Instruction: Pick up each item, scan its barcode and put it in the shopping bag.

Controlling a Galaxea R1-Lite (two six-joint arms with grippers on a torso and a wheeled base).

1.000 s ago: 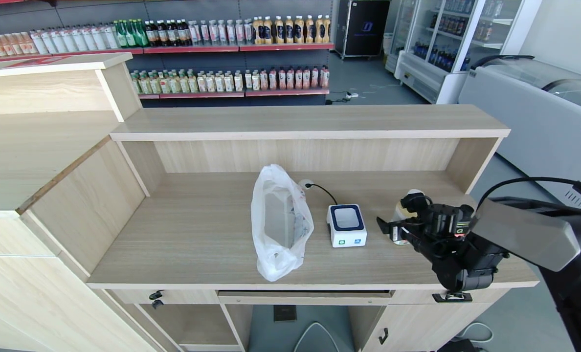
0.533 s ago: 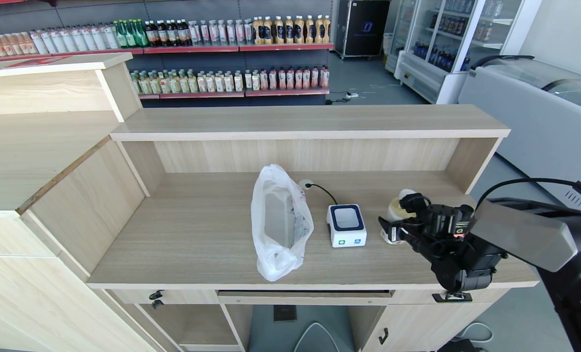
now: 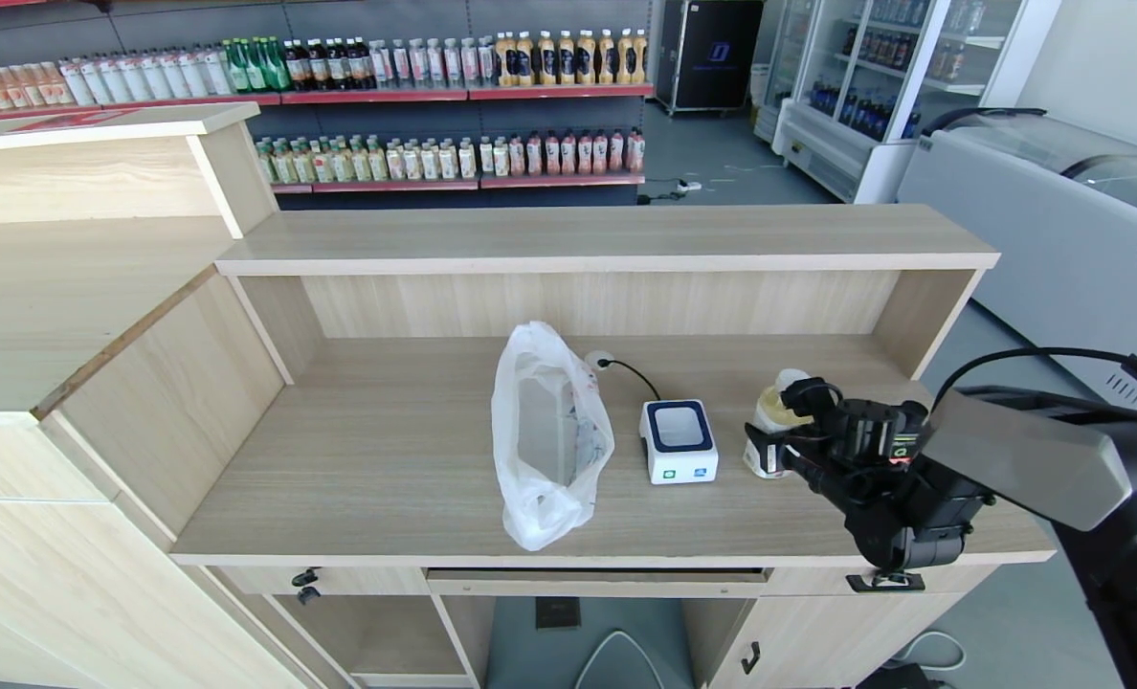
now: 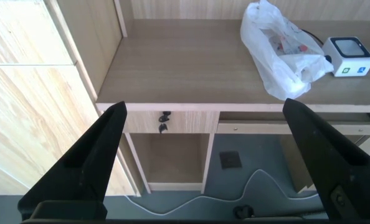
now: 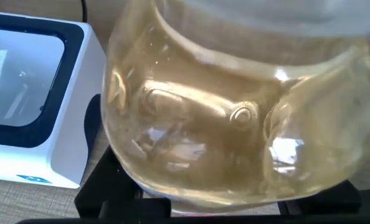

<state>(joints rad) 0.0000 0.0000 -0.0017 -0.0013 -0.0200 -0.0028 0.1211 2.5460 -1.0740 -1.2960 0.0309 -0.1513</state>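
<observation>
Head view: the right pincer [image 3: 769,446] is closed around a clear bottle [image 3: 769,411] of pale yellow liquid with a white cap, held upright at the right part of the desk [image 3: 387,459]. The bottle is just beside the right flank of the barcode scanner [image 3: 679,440], a white box with a dark-framed window facing up. Whether the bottle's base touches the desk cannot be told. A black cable [image 3: 631,371] runs from the scanner toward the back panel. The white plastic shopping bag [image 3: 545,450] stands near the scanner's left side, mouth upward, with some contents faintly visible through the film.

Right wrist view: the bottle [image 5: 235,124] sits between the dark fingers, with the scanner [image 5: 29,99] close alongside it.

Left wrist view: the left pincer [image 4: 203,162] is spread wide with nothing between its fingers, hanging off the desk's front edge, well apart from the bag [image 4: 278,50].
</observation>
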